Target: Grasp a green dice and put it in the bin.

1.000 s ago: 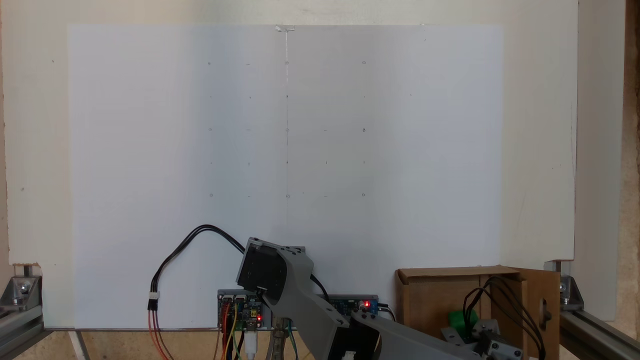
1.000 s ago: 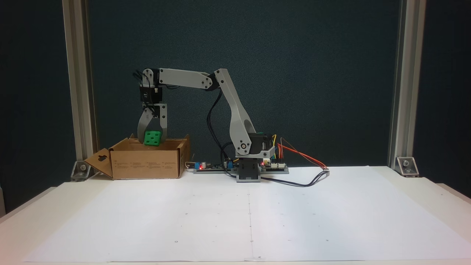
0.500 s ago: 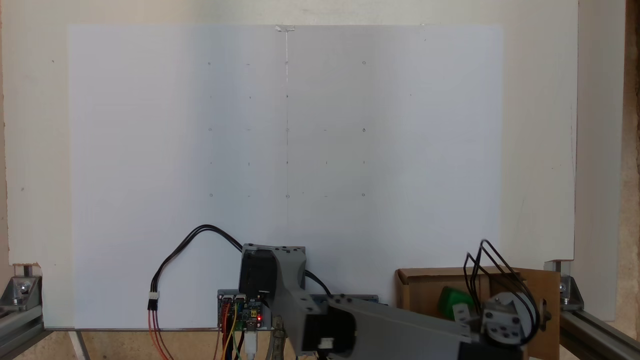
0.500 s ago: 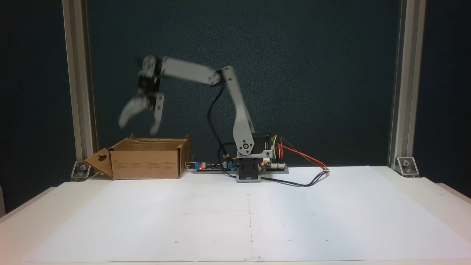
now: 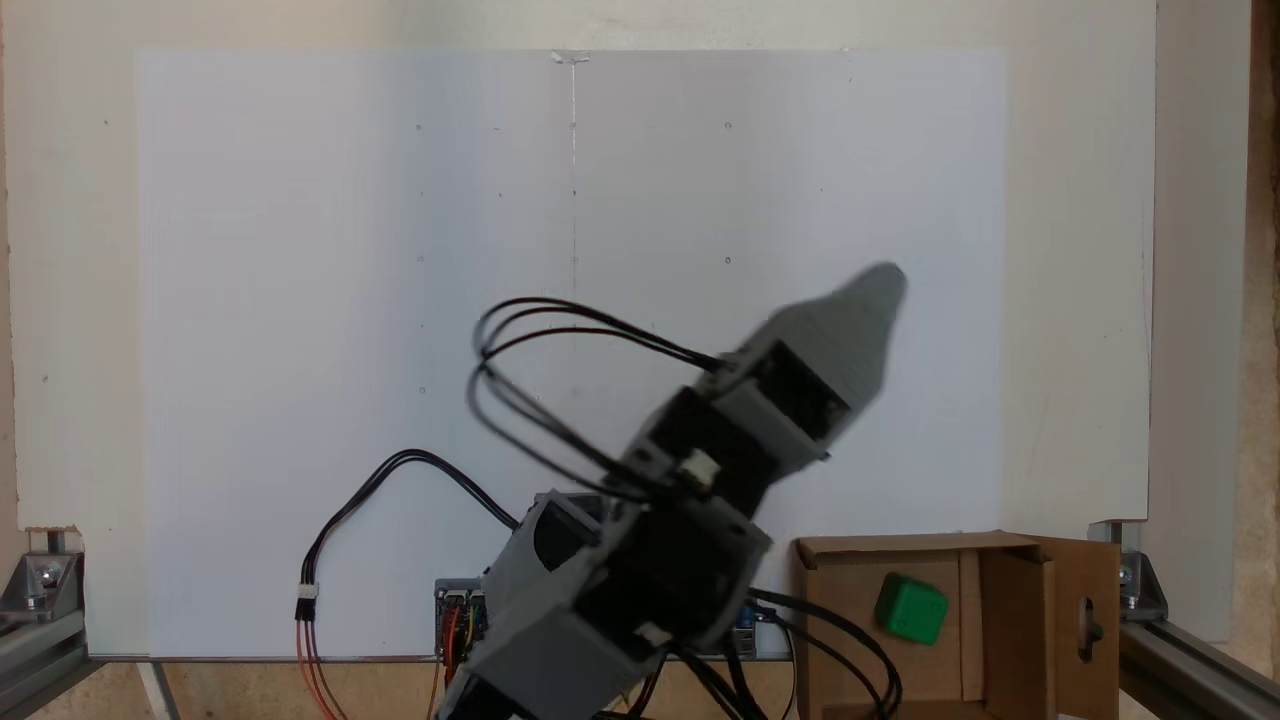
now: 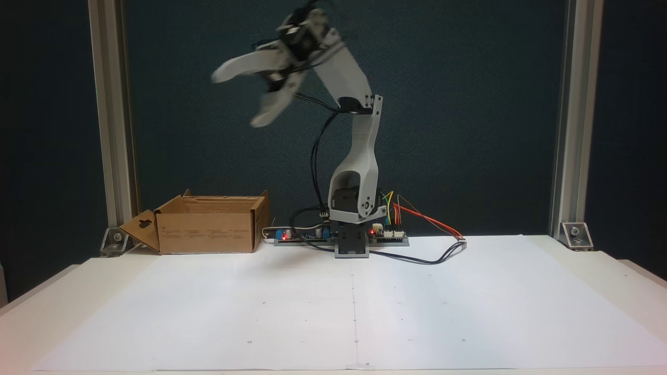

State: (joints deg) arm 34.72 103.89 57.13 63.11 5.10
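From my top-down feed I can see the dice (image 5: 911, 608) lying on the floor of the bin (image 5: 870, 548), tilted a little, close to the inner divider flap and touching nothing else that I can make out. My side feed gives me the bin (image 6: 208, 232) from outside, so its walls hide the inside, and I see the flap with the handle cutout hanging open to its left.

The gripper (image 6: 234, 99) is high in the air, well apart from the bin, and the side feed shows its two fingers spread wide with nothing between them, though blurred. In the top-down feed I get the gripper (image 5: 880, 285) as a single blurred grey tip over the paper (image 5: 300, 250), with the arm (image 5: 640, 560) beneath it covering the boards.
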